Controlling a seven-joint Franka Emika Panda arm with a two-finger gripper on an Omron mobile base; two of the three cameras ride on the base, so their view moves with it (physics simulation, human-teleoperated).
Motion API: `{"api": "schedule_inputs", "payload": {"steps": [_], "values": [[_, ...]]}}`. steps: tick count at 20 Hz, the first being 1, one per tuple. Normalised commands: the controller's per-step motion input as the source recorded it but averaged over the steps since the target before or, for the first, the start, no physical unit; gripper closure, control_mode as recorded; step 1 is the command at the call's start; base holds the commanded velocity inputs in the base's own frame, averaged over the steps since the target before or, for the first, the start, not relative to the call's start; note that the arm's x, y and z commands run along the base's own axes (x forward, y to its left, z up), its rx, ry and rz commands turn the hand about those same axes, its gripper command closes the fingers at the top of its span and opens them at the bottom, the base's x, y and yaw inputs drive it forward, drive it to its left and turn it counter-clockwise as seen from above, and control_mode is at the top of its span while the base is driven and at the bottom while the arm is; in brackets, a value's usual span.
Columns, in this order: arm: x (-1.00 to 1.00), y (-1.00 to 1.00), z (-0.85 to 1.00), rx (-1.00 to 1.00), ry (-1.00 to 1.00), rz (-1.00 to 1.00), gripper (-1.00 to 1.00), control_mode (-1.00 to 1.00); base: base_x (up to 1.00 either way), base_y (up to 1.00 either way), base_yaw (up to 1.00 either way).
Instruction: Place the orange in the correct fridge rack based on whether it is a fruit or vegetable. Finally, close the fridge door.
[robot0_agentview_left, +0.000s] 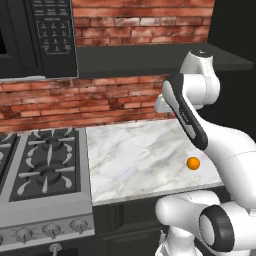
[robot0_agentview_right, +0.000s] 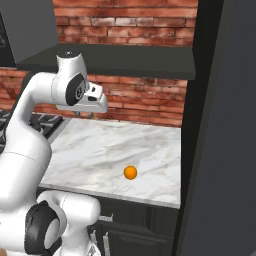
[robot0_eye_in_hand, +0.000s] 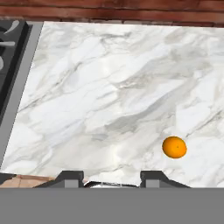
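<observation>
Marble counter (robot0_eye_in_hand: 109, 87): orange (robot0_eye_in_hand: 174, 147) sits alone near the front edge
Gripper (robot0_eye_in_hand: 111, 176): hovering above, fingers apart, looks empty

Red brick wall (robot0_agentview_left: 115, 100), marble counter (robot0_agentview_left: 135, 155), gas stove (robot0_agentview_left: 42, 165), perhaps a microwave (robot0_agentview_left: 35, 37) above

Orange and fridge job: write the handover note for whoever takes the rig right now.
Pincer: open, holding nothing, raised above the marble counter near the brick wall.
Orange: lies alone on the counter, toward its front right, untouched.
Stove: left of the counter.
Done: nothing yet.
Left: grasp the orange, put it on the fruit rack in the fridge, then close the door.
</observation>
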Motion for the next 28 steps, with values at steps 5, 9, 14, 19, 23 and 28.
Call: {"api": "schedule_inputs", "payload": {"steps": [5,9,14,19,23,28], "values": [[-0.45,-0.46,-0.24,0.0,0.0,-0.08,-1.0,-1.0,0.0,0.0,0.0],[-0.64,-0.71,-0.56,0.01,0.0,-0.16,-1.0,-1.0,0.0,0.0,0.0],[-0.22,-0.48,-0.73,0.01,0.05,-0.23,-1.0,-1.0,0.0,0.0,0.0],[0.0,-0.28,-0.68,0.0,0.1,-0.21,-1.0,-1.0,0.0,0.0,0.0],[0.14,-0.35,-0.65,0.0,0.12,-0.19,-1.0,-1.0,0.0,0.0,0.0],[0.25,-0.31,-0.42,0.06,0.1,-0.12,-1.0,-1.0,0.0,0.0,0.0]]}}
